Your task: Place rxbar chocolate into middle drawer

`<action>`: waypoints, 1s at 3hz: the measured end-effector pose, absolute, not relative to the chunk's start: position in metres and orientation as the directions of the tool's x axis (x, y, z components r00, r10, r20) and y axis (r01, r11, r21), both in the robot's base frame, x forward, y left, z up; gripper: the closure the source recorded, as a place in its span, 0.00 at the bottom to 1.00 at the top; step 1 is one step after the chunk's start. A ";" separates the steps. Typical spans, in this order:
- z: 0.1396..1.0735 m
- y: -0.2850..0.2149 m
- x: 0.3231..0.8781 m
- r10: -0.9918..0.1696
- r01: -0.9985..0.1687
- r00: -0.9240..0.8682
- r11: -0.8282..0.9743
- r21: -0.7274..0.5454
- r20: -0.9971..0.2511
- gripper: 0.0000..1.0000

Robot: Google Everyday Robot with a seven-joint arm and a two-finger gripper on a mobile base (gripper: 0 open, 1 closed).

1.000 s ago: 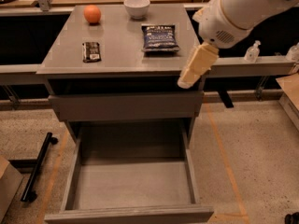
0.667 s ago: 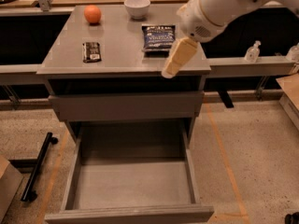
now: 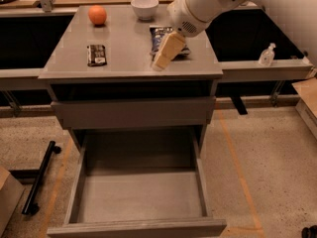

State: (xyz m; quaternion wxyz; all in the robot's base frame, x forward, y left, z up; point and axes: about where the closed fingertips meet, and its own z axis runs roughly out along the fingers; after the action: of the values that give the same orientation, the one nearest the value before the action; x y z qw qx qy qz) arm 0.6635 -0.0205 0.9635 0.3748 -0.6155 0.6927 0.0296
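Note:
The rxbar chocolate (image 3: 96, 54), a small flat black bar with pale print, lies on the left part of the grey cabinet top (image 3: 124, 58). My gripper (image 3: 164, 53) hangs on the white arm some way above the top's middle right, well to the right of the bar and apart from it. It holds nothing that I can see. The middle drawer (image 3: 138, 228) is pulled out wide below, and its smooth grey floor is bare.
An orange (image 3: 97, 15) and a white bowl (image 3: 144, 6) stand at the back of the top. A dark blue snack bag (image 3: 161, 33) lies partly behind my gripper. A shut grey drawer front (image 3: 133, 112) sits above the open drawer. A sanitizer bottle (image 3: 267, 55) stands on the right ledge.
My gripper has moved left and back, from past the top's right front edge to over the top near the blue bag. The bar and the drawer have not moved.

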 end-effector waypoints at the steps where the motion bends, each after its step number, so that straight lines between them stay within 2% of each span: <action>1: 0.958 -0.026 0.660 -0.831 -0.882 0.011 0.254 -0.398 -0.556 0.00; 3: 0.927 0.019 0.703 -0.779 -0.893 0.020 0.267 -0.362 -0.626 0.00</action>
State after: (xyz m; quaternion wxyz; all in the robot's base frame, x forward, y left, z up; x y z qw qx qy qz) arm 0.7027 0.0189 0.9269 0.3863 -0.6008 0.6960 0.0735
